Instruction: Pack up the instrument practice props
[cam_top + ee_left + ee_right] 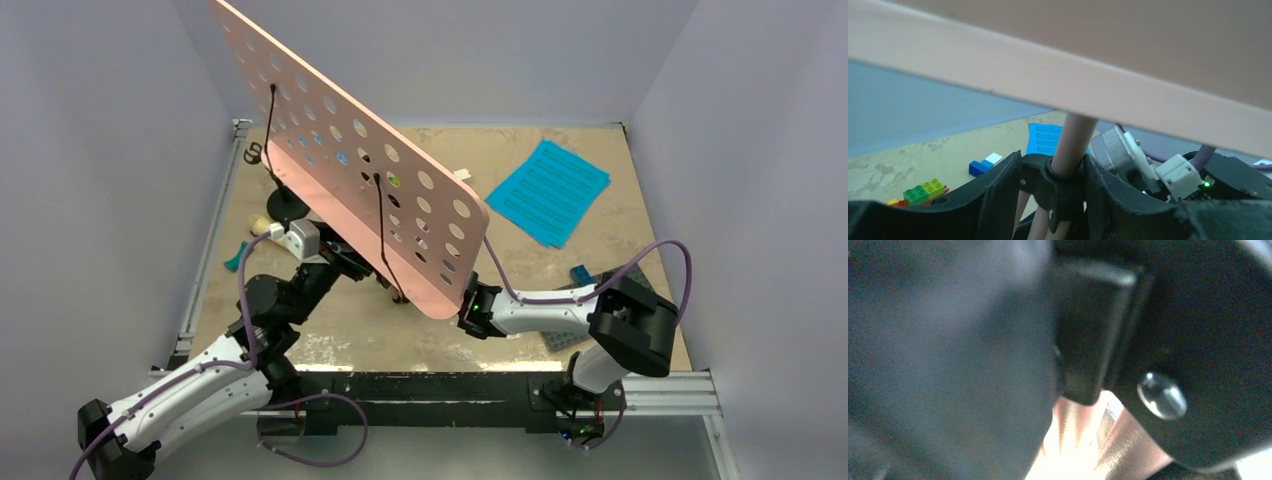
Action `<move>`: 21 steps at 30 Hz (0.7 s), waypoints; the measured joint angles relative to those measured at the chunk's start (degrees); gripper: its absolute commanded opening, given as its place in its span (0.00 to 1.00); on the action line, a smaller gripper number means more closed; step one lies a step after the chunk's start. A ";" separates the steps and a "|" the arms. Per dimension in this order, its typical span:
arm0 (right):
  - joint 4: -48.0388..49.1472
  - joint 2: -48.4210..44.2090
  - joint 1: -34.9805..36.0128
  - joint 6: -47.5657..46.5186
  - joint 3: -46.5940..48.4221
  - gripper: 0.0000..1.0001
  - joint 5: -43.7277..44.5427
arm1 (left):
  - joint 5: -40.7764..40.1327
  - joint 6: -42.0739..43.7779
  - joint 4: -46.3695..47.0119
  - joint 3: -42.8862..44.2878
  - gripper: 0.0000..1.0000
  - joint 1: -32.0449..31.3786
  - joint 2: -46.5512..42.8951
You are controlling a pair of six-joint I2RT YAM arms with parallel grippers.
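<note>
The pink music stand's hole-dotted board (360,170) tilts across the middle of the top view. Its edge (1058,80) crosses the left wrist view. My left gripper (1058,185) is opening around the stand's pink pole (1073,140) at its black collar; in the top view it (345,265) sits under the board. My right gripper (468,318) reaches under the board's lower corner. Its view is blurred, with pink tubes (1083,440) and a black part close up, so its fingers cannot be made out. The cyan pages (550,190) lie at the back right. The black mic stand (288,205) and cream microphone (263,226) are at the left.
Small coloured bricks (923,191) and a blue and white brick (983,165) lie on the tabletop beyond the stand. A grey baseplate (560,340) lies by the right arm. A teal piece (235,260) lies at the left edge. Walls enclose three sides.
</note>
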 measured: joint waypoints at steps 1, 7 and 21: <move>-0.31 -0.57 -0.13 0.22 -0.33 0.00 0.07 | -0.17 0.07 -0.57 0.02 0.55 -0.02 -0.13; -4.15 -3.30 -0.48 0.87 -1.14 0.00 -1.49 | -0.79 -0.13 -2.71 0.04 0.58 -0.11 -0.72; -7.50 -9.57 0.09 -0.87 -5.51 0.00 -2.80 | -0.17 -2.14 -5.35 -1.36 0.80 -1.40 -4.31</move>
